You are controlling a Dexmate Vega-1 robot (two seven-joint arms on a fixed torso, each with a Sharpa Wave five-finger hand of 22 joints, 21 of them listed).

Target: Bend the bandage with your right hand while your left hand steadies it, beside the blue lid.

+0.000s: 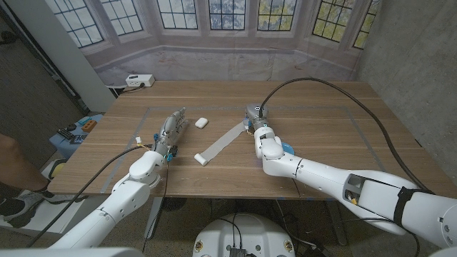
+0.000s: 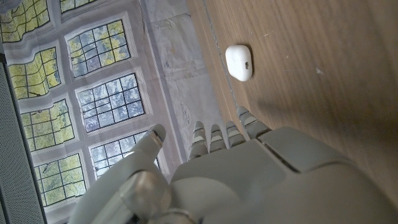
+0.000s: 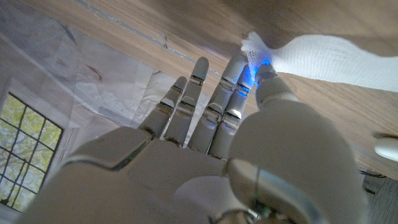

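Note:
A white mesh bandage [image 1: 220, 145] lies unrolled in a slanted strip on the wooden table [image 1: 321, 114], its rolled end [image 1: 202, 160] nearest the front edge. My right hand [image 1: 255, 120] is at the strip's far end. In the right wrist view its thumb and a finger [image 3: 239, 68] pinch the bandage [image 3: 323, 55] at its frayed tip. A blue lid [image 1: 286, 148] peeks out beside my right wrist, mostly hidden by the arm. My left hand [image 1: 171, 128] stands left of the bandage and apart from it, fingers [image 2: 217, 134] stretched out and holding nothing.
A small white case [image 1: 201, 123] [image 2: 239, 62] lies between my hands, just beyond the left fingertips. A white power strip [image 1: 139, 80] sits at the back left corner. A blue bin [image 1: 75, 132] and a person's arm [image 1: 11, 160] are off the table's left side.

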